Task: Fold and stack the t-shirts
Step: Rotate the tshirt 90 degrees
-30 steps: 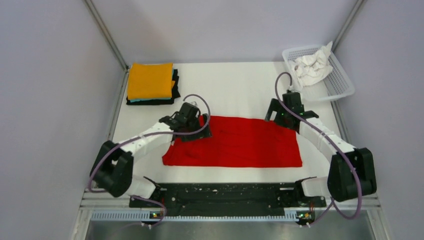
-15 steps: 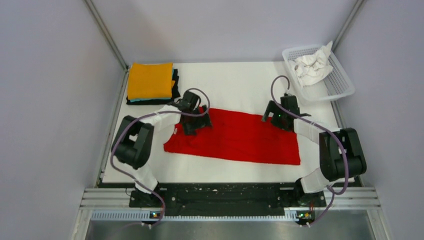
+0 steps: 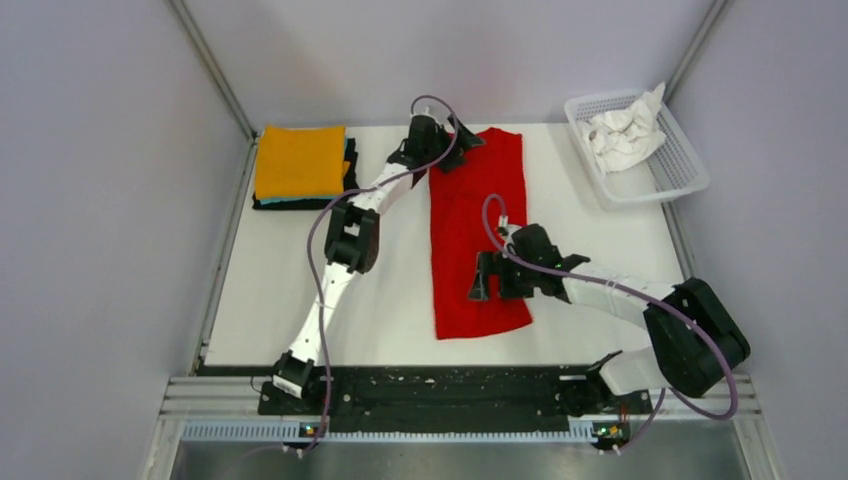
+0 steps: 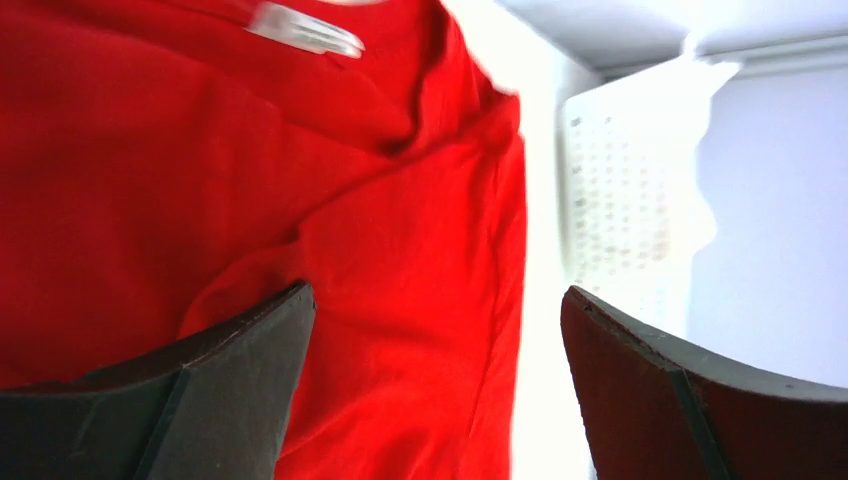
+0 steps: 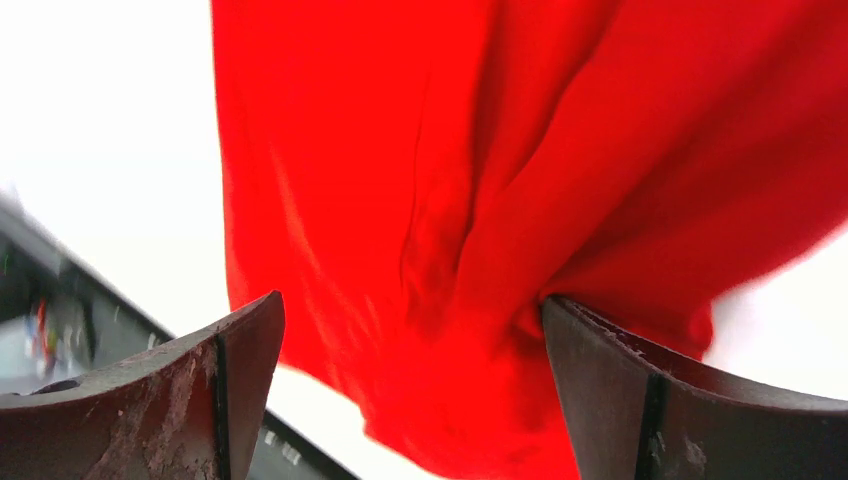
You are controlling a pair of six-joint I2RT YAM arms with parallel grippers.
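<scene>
Red shirt [image 3: 478, 225] laid lengthwise down the middle of the table [image 3: 270, 300]
At its near end the right gripper [image 3: 483, 282] has fingers spread with cloth bunched between them. The shirt is a narrow, lightly creased strip. The left gripper [image 3: 452, 138] sits over its far end, fingers also apart.

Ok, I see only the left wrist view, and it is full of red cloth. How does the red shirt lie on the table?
Observer: The red t-shirt lies as a long strip down the middle of the table, from the far edge toward the near one.
Operator: And where is the right hand?
Observer: The right hand is over the strip's near part, fingers apart, cloth bunched between them.
Operator: Is a stack already there?
Observer: Yes, a folded stack with orange on top sits at the far left corner.
</scene>
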